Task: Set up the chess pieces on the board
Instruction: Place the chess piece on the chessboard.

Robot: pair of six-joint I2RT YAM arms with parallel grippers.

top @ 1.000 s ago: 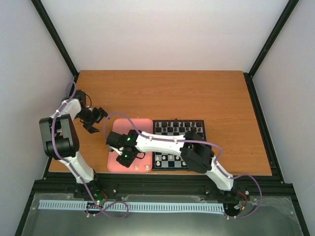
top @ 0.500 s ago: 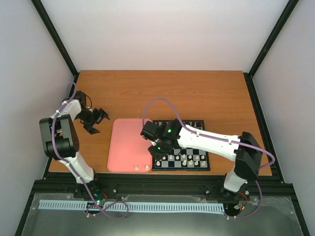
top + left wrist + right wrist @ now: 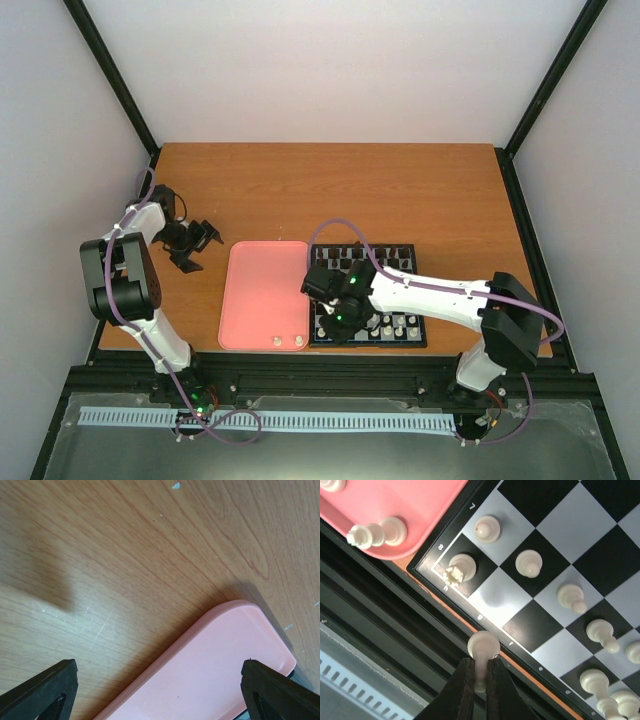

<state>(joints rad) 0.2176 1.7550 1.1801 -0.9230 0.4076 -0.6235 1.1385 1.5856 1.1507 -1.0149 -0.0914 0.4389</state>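
Cream piece [image 3: 483, 647] (can't tell which) clamped in right gripper [image 3: 480, 669], mid-placement; next, lower it onto a bare square [image 3: 492, 597] beside the rook [image 3: 460, 567].

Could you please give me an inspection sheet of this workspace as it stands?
Surface: wooden table, lightly scuffed.
Job's things: board with cream-white pieces standing on its near rows; two more in the pink tray.
Clutter: nothing seen.
Grippers: right gripper shut on a cream-white piece over the board's near edge; left gripper open over the table beside the tray.
Cables: purple cables run along both arms.
Surroundings: white walls, black frame posts.
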